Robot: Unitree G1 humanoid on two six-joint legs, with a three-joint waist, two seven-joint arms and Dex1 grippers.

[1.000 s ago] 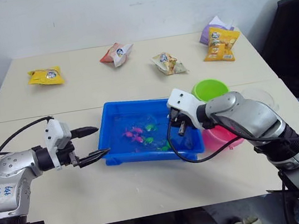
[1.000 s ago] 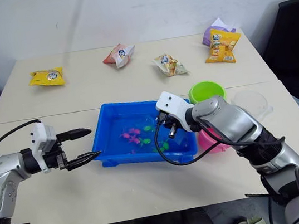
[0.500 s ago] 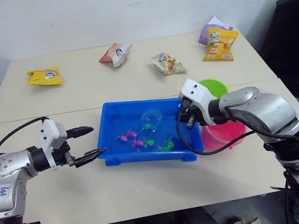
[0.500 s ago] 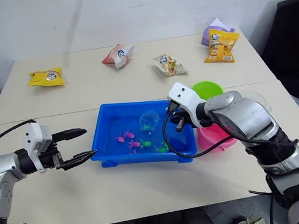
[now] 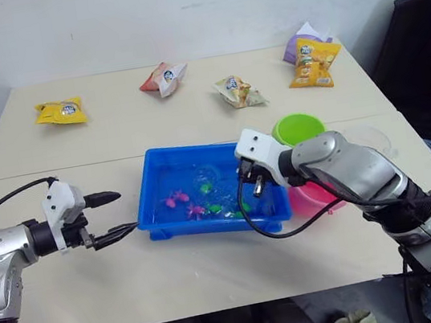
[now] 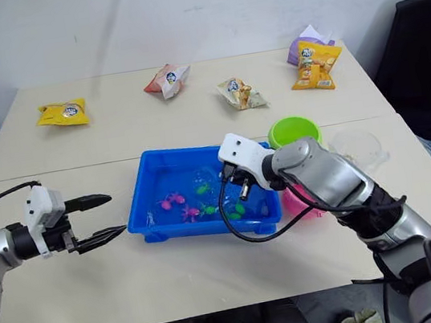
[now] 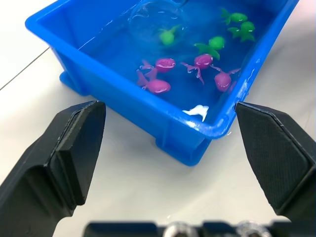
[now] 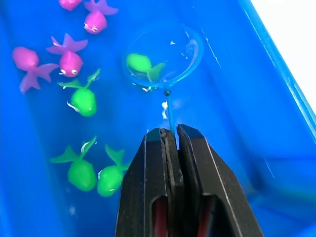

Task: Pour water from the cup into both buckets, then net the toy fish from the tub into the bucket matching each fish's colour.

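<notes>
A: Pale table (image 5: 215, 267) across the frame, white wall (image 5: 177, 13) along the top, snack packets (image 5: 61, 111) strung out on the far side, a dark chair (image 5: 427, 57) at upper right.

B: Centre frame, the tub (image 5: 155, 188). Right gripper (image 8: 170, 140) pinched tight on the net (image 8: 163, 57) handle, hoop in the water around a green fish (image 8: 139, 64).

A: Left gripper (image 5: 114, 215), lower left, fingers spread, just beside the tub.

B: Green bucket (image 5: 300, 128) right of the tub, pink bucket (image 5: 318, 195) below it, cup (image 6: 357, 147) further right.
</notes>
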